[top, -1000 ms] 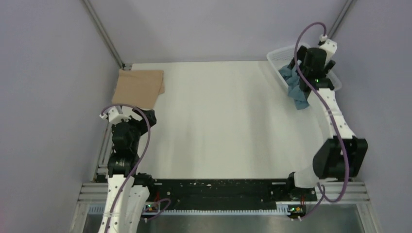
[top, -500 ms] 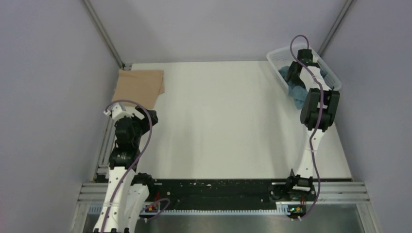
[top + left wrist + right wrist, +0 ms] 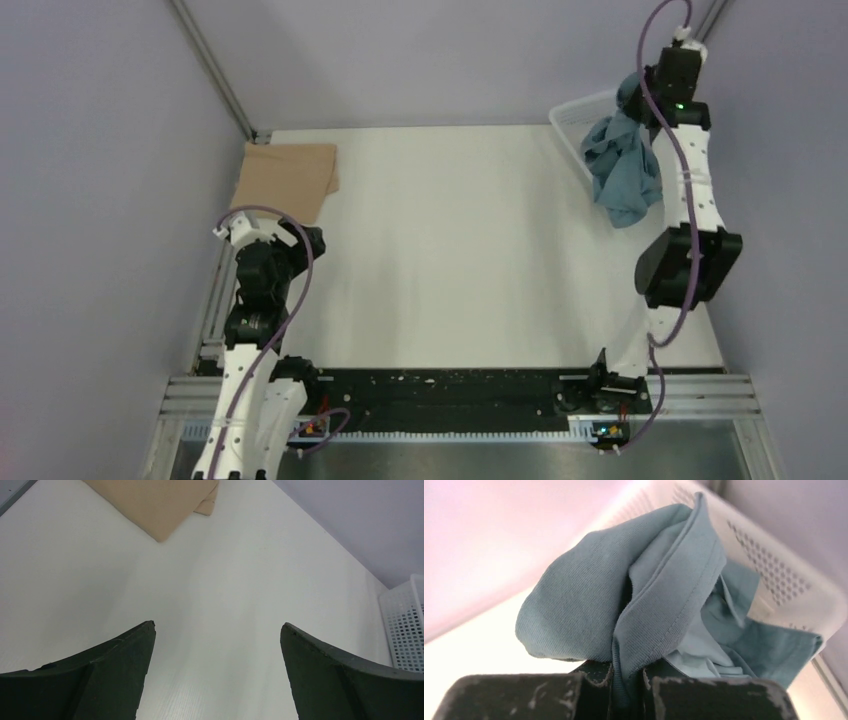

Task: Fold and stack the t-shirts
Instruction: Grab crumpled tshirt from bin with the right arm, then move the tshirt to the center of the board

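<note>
Up it goes! The right gripper, clamped on the teal t-shirt, has hoisted it from the far-right-corner basket, ready for folding; the left gripper gapes wide.

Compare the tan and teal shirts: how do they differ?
The tan shirt lies folded flat at the table's far-left corner; the teal shirt hangs bunched over the basket. Nothing grips the tan shirt; the right gripper is shut on the teal shirt. Both are plain cloth.
</note>
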Controlling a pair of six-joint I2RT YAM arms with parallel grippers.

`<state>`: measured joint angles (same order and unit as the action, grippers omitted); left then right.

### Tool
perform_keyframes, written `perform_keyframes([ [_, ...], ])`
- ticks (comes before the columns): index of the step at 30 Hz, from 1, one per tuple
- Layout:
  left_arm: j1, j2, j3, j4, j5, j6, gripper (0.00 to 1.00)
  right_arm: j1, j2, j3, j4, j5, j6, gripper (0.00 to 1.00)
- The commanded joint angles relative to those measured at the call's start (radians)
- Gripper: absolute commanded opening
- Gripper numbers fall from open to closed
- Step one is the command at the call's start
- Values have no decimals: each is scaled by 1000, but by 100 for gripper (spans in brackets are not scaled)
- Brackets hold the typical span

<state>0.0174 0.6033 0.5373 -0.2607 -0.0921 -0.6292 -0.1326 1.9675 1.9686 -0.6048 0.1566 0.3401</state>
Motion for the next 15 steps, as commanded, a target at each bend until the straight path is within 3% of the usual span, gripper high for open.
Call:
perform_keyframes([
  [1, 1, -45, 19, 35, 22, -2, 99, 41, -376, -3, 137, -300, -58, 0],
  [5, 1, -66, 26, 20, 31, -1, 99, 169, -544, -78, 218, -533, -84, 0],
  [8, 0, -85, 32, 6, 28, 0, 99, 252, -618, -117, 306, -762, -16, 0],
  [11, 1, -96, 29, 9, 16, -3, 99, 374, -644, -111, 403, -895, 46, 0],
  [15, 1, -89, 35, 4, 18, -4, 99, 523, -631, -36, 417, -886, 31, 0],
])
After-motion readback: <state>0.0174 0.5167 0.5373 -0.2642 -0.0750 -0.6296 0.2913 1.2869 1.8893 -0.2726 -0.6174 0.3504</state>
